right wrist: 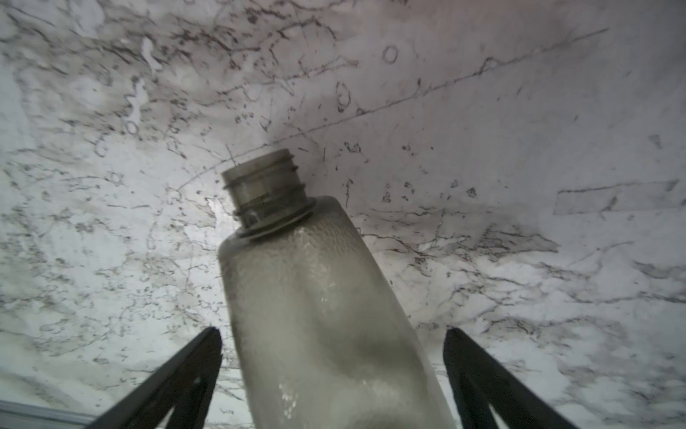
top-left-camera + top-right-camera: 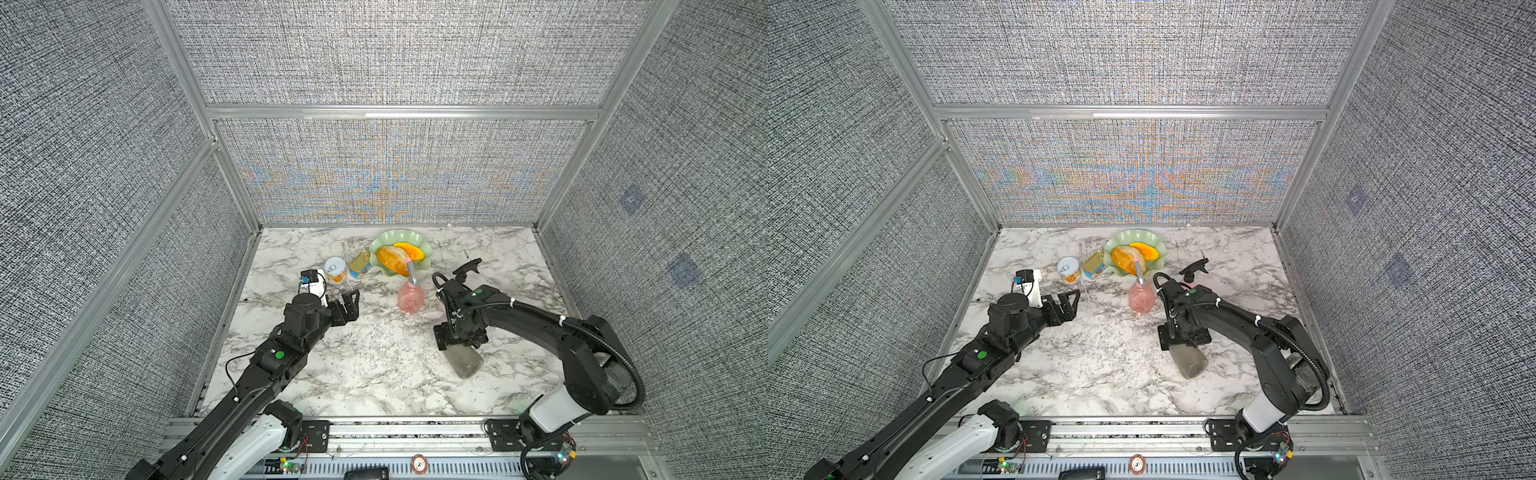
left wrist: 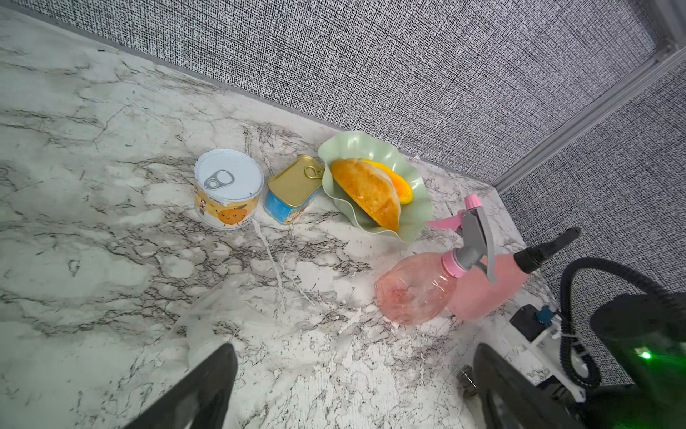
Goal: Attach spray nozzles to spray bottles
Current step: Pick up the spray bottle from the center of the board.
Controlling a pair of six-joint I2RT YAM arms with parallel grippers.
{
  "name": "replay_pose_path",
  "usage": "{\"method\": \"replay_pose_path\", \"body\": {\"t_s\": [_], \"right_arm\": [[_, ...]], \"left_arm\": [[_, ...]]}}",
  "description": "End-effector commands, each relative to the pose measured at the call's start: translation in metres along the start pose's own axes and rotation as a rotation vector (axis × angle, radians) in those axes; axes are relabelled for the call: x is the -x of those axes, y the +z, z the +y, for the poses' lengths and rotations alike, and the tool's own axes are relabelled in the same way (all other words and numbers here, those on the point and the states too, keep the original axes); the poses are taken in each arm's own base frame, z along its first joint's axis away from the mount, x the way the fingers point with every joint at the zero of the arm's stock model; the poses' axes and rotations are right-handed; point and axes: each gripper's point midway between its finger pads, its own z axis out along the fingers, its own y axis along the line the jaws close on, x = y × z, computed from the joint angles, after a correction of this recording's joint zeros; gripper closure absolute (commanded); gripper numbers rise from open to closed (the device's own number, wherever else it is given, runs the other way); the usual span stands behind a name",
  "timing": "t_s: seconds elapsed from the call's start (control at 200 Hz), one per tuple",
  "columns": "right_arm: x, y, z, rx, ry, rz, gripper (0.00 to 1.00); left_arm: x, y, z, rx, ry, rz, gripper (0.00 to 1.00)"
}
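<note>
Much free marble table (image 2: 374, 374) in the middle and along the front edge. At the right, smoky grey bottle (image 2: 466, 362) lying on its side, neck bare, between the spread fingers of the right gripper (image 1: 332, 334), a gap on each side, nothing gripped. Left gripper (image 2: 350, 306) also wide apart and empty, near the pale nozzle (image 3: 211, 319) lying flat. More crowded toward the back: clear pink bottle (image 2: 410, 297) wearing grey-and-pink nozzle (image 2: 411, 272), opaque pink bottle (image 3: 486, 293) with black nozzle (image 2: 469, 266), round can (image 2: 335, 270), flat tin (image 2: 360, 264), green dish (image 2: 386, 240). Grey fabric walls (image 2: 374, 62) on three sides.
</note>
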Motion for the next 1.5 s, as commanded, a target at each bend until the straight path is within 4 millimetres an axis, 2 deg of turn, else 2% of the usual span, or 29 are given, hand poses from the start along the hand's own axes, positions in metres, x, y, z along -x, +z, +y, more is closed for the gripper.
{"method": "replay_pose_path", "body": {"t_s": [0.0,0.36,0.52,0.705,0.865,0.955,1.021,1.106,1.321,1.416,1.496], "right_arm": [[-0.005,0.006,-0.009,-0.056,-0.04,0.029,0.05],[0.011,0.026,0.0,-0.058,-0.102,0.04,0.12],[0.008,0.032,0.004,-0.027,-0.111,0.042,0.26],[0.013,0.012,0.019,0.079,-0.1,-0.049,0.32],[0.017,-0.016,0.033,0.185,-0.083,-0.159,0.34],[0.02,-0.042,0.039,0.231,-0.086,-0.241,0.35],[0.024,-0.068,0.046,0.279,-0.084,-0.323,0.36],[0.03,-0.116,0.06,0.379,-0.095,-0.459,0.36],[0.043,-0.263,0.097,0.602,-0.168,-0.888,0.36],[0.044,-0.309,0.119,0.669,-0.231,-1.041,0.36],[0.047,-0.336,0.135,0.689,-0.274,-1.127,0.36]], "left_arm": [[0.006,-0.002,-0.005,-0.022,0.004,-0.02,0.01],[0.001,-0.003,-0.003,-0.02,-0.004,-0.012,0.01],[0.001,-0.005,-0.004,-0.023,0.0,-0.004,0.01],[0.003,-0.009,-0.007,-0.044,0.0,-0.014,0.01],[0.007,-0.013,-0.014,-0.085,0.01,-0.029,0.01],[0.007,-0.017,-0.031,-0.185,0.048,-0.04,0.01],[0.005,-0.023,-0.047,-0.293,0.068,-0.053,0.01],[0.002,-0.034,-0.067,-0.442,0.104,-0.082,0.01],[0.0,-0.065,-0.109,-0.732,0.18,-0.124,0.01],[0.001,-0.075,-0.128,-0.825,0.226,-0.127,0.01],[0.0,-0.084,-0.149,-0.907,0.271,-0.12,0.01]]}}
